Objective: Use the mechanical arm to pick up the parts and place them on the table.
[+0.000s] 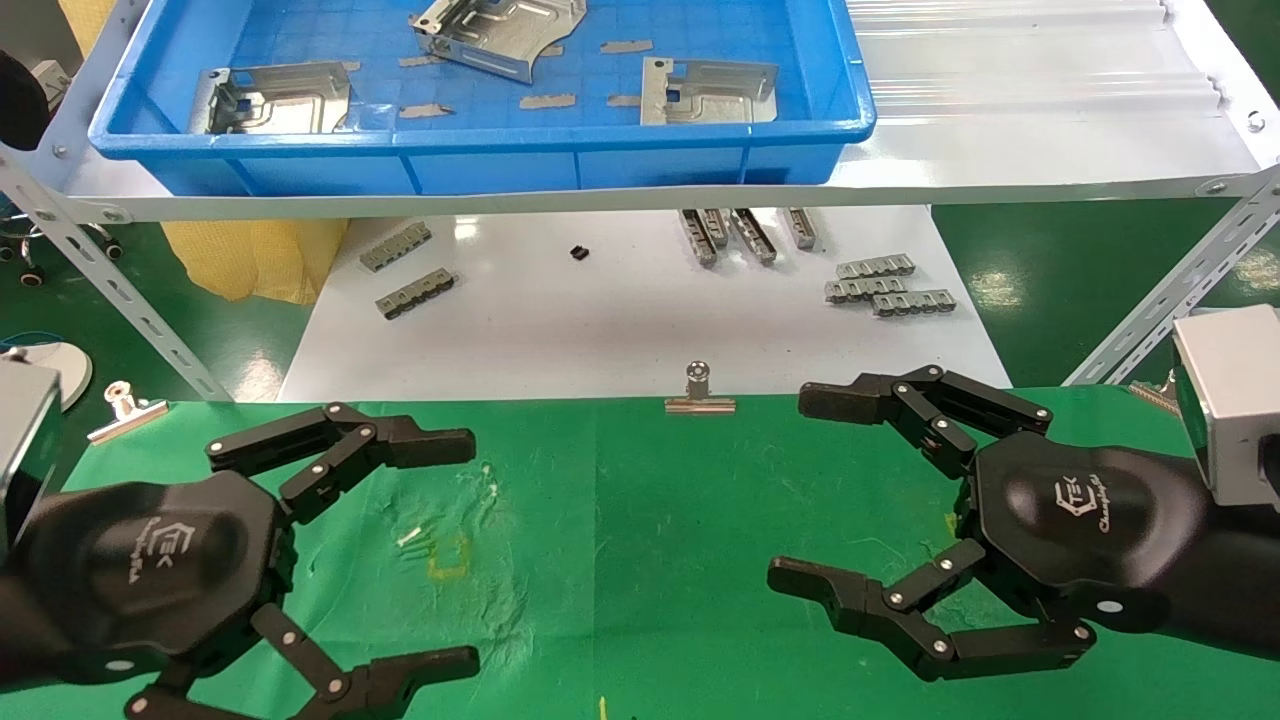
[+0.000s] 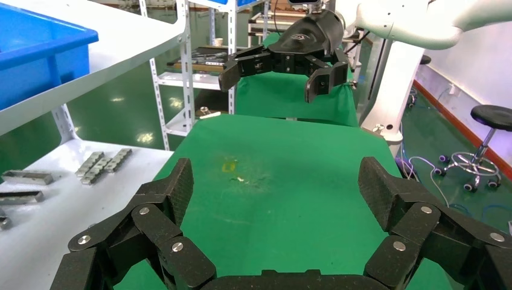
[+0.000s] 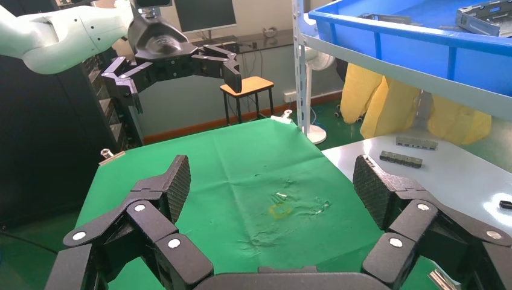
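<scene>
Three silvery sheet-metal parts lie in the blue tray [image 1: 480, 135] on the raised shelf: one at the left [image 1: 275, 97], one tilted at the back middle [image 1: 497, 35], one at the right [image 1: 708, 92]. My left gripper [image 1: 455, 555] is open and empty above the left side of the green-clothed table [image 1: 640, 520]. My right gripper [image 1: 800, 490] is open and empty above the right side. Each wrist view shows its own spread fingers, left [image 2: 278, 187] and right [image 3: 272, 181], over bare green cloth. The other arm's hand shows beyond in the left [image 2: 284, 60] and right [image 3: 175, 60] wrist views.
A glossy white board [image 1: 620, 330] lies under the shelf with several grey slotted strips [image 1: 888, 285] and a small black piece [image 1: 579, 253]. Binder clips [image 1: 699, 393] hold the cloth's far edge, another at the left [image 1: 125, 408]. Slanted shelf struts stand at both sides.
</scene>
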Tool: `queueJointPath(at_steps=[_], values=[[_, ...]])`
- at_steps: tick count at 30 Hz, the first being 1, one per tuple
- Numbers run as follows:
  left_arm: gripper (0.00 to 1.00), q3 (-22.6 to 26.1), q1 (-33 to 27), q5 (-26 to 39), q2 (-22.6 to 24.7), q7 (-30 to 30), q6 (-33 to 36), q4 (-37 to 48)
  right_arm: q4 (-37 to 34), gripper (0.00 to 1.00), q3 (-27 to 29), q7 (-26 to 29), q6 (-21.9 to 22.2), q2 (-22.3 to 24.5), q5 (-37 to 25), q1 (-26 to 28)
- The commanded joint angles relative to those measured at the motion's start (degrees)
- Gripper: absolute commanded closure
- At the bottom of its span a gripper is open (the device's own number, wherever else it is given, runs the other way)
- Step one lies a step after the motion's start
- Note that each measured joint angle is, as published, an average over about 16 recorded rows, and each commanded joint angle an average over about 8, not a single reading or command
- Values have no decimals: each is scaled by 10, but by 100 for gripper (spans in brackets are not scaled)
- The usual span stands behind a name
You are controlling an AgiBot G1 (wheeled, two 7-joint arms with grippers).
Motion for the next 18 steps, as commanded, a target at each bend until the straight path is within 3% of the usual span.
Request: queueJointPath(at_steps=[1,15,16,18], values=[[0,0,0,0,0,0,0,0,0,0,0,0,0,0,0,0],[0,0,0,0,0,0,0,0,0,0,0,0,0,0,0,0],[0,0,0,0,0,0,0,0,0,7,0,0,0,0,0,0],[0,0,0,0,0,0,0,0,0,32,0,0,0,0,0,0]])
